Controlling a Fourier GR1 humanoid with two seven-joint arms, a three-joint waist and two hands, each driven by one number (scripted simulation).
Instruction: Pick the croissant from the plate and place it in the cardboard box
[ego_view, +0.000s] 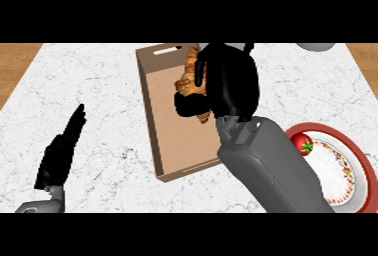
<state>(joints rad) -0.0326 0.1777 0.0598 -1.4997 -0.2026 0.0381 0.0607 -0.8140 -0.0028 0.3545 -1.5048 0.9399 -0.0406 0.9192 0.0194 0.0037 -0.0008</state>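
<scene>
White marble counter (96, 75) fills most of the view, with strips of bare wood showing at its far left and far right edges. At the lower left the left hand (60, 150) rests above the marble with its fingers straight and held together, pointing away from the robot, and it holds nothing. To its right lies the cardboard box (166, 125), a long open brown tray with low walls and a slot handle cut into its far end; its floor is bare in the near half. Over the far right part of the box hangs the right hand (229, 80), its fingers and thumb curled round the croissant (190, 80), which shows as golden-brown pastry along the hand's left side, above the box interior; I cannot tell whether the pastry touches the box floor. The grey right forearm runs from that hand down to the lower right. Further right, partly hidden by the forearm, sits the red-rimmed plate (362, 160), white with a patterned ring, and a small tomato (303, 145) lies at its left side.
</scene>
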